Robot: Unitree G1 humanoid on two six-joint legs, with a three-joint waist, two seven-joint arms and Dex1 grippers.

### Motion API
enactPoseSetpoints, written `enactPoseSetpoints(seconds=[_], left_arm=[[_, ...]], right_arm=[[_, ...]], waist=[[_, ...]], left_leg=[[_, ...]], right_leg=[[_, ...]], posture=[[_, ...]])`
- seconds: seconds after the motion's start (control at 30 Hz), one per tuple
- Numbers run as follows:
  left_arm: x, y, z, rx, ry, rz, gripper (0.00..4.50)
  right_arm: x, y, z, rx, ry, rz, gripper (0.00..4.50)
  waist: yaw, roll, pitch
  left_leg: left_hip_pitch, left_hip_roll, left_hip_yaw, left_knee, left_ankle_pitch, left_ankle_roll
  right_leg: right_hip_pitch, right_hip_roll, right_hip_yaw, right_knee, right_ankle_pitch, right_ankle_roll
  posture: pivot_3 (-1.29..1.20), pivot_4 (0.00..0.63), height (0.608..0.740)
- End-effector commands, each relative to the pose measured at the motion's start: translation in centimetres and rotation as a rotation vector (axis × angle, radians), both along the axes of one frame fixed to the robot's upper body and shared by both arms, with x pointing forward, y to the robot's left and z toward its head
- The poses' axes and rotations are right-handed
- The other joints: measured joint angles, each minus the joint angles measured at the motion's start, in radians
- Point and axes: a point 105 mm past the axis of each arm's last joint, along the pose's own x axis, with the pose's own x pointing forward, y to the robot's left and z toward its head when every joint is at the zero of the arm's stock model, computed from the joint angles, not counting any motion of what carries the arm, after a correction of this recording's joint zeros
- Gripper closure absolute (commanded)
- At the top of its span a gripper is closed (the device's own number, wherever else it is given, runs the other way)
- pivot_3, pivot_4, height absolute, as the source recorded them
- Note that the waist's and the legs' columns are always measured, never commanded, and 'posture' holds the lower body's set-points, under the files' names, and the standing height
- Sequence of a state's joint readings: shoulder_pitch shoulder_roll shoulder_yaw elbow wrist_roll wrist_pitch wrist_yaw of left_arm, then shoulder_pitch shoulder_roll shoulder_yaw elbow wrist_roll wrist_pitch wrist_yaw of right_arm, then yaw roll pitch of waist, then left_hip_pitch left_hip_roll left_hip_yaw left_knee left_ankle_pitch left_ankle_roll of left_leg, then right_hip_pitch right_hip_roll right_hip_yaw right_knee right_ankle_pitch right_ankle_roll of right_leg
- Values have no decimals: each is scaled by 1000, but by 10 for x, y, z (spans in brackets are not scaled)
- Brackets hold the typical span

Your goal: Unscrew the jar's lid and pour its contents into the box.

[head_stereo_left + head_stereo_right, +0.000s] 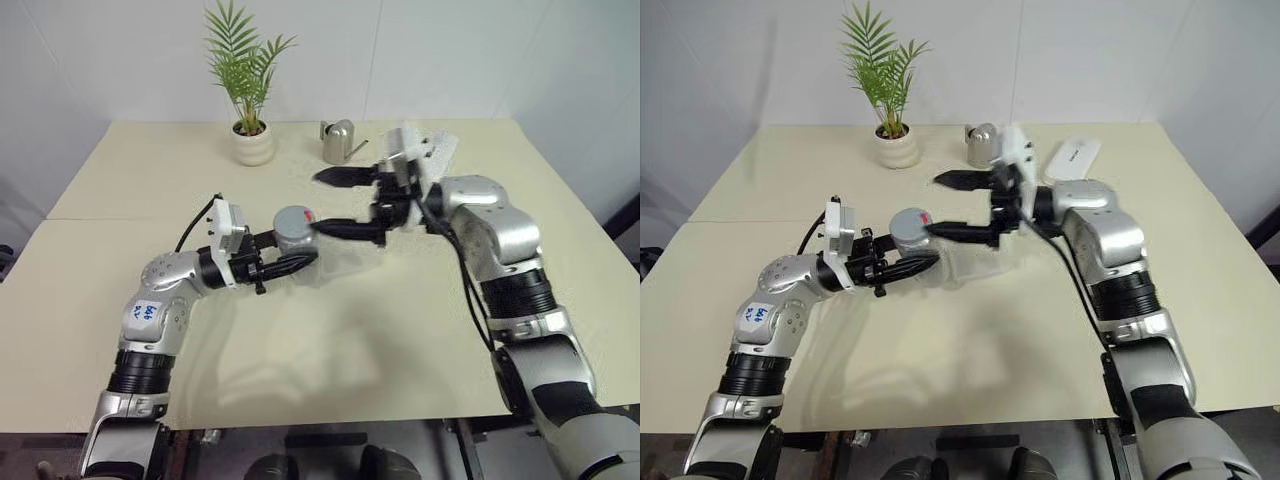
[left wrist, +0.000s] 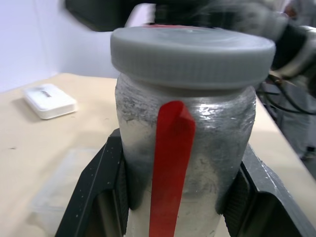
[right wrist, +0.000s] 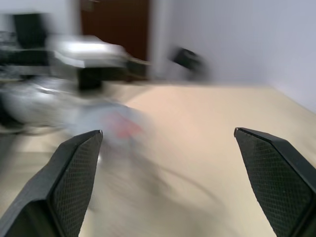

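Nearest, on the robot's left, left gripper (image 1: 288, 263) clenched around the body of the jar (image 1: 293, 232), holding it up off the table (image 1: 120, 170) with its top facing up. Seen from the left wrist: black fingers (image 2: 98, 182) pressed against both sides of a silvery-grey cylinder, a red stripe (image 2: 170, 163) running down the side between them. Lid (image 2: 192, 54) on the jar, a flat grey cap slightly wider than the body, with a small red mark at its edge facing the right gripper.

Just past the lid, right gripper (image 1: 345, 203) spread wide and empty, pointing toward the robot's left. Lower finger (image 1: 350, 229) with its tip close to the red mark; impossible to tell whether touching. Upper finger (image 1: 345, 177) well above the jar. From the right wrist, two black textured fingertips (image 3: 74, 173) far apart, with the jar a blurred grey and red shape between and beyond them.

Under and just behind the jar, lying on the table, the box (image 1: 345, 262), a shallow clear plastic tray, faint against the pale surface and partly hidden by the jar and the grippers.

Farther back, a small steel watering can (image 1: 340, 141) near the middle of the table's far edge. To its left, a potted palm (image 1: 248, 85) in a white pot. To the right, a white oblong case (image 1: 1072, 158) lying flat near the far edge.
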State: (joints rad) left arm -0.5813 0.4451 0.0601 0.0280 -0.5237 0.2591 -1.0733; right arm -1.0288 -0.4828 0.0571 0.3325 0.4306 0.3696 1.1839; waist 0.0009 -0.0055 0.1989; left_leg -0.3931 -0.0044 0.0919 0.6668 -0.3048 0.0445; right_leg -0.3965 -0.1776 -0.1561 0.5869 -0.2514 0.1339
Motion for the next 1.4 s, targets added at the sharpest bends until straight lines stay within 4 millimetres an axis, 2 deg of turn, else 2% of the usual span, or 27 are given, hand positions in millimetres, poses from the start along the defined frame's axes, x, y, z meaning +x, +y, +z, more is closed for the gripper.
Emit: enactPoseSetpoints(seconds=[0.03, 0.2, 0.3, 0.37, 0.5, 0.7, 0.83, 1.03, 1.4], left_arm=[[-7, 0, 19, -10, -86, -23, 2587], [-2, 2, 18, 13, -77, -2, 2587], [0, -1, 15, 21, -66, 0, 2587], [-2, -3, 12, 26, -47, -9, 2587], [-3, -5, 8, 38, -27, -19, 2587], [-3, -6, 6, 45, -24, -20, 2587], [-2, -7, 7, 46, -25, -23, 2587], [-2, -7, 8, 44, -28, -21, 2587], [-2, -5, 7, 47, -32, -13, 2587]], right_arm=[[5, -16, 6, 21, -23, -49, 22], [2, -15, 12, 16, -43, -23, 22], [-10, -1, 19, 65, -38, 50, 22], [-25, 13, 23, 100, -29, 134, 22], [-46, 38, 19, 98, -42, 204, 22], [-61, 67, 15, 85, -45, 253, 22], [-57, 78, 8, 61, -40, 229, 22], [-45, 75, 4, 38, -56, 166, 22], [-28, 40, 11, 34, -71, 91, 22]], waist=[[-5, 0, 0], [-27, 1, 0], [-30, 1, 0], [-30, 1, 0], [-27, 1, 0], [-25, 1, 0], [-28, 1, 0], [-27, 1, 0], [-28, 0, 0]], left_leg=[[0, 0, 1, 0, 0, 0], [1, 1, 1, -1, 0, -1], [1, 1, 1, -1, 0, -1], [1, 2, 1, -1, 0, -1], [1, 1, 1, -1, 0, -1], [1, 1, 0, 0, 0, -1], [1, 1, 0, 0, 0, -1], [1, 1, 0, 0, 0, -1], [1, 1, 0, 0, 0, -1]], right_leg=[[0, 0, 0, -1, 0, 0], [0, 1, 0, 0, 0, 0], [0, 1, 1, 0, 0, 0], [0, 1, 1, 0, 0, 0], [0, 1, 0, 0, 0, 0], [0, 1, 1, 1, 0, 0], [0, 1, 1, 1, 0, 0], [0, 1, 1, 1, 0, 0], [0, 1, 1, 1, 0, 0]], posture=[[0, 150, 740], [0, 150, 740], [0, 150, 740], [0, 150, 740], [0, 150, 740], [0, 150, 740], [0, 150, 740], [0, 150, 740], [0, 150, 740]])
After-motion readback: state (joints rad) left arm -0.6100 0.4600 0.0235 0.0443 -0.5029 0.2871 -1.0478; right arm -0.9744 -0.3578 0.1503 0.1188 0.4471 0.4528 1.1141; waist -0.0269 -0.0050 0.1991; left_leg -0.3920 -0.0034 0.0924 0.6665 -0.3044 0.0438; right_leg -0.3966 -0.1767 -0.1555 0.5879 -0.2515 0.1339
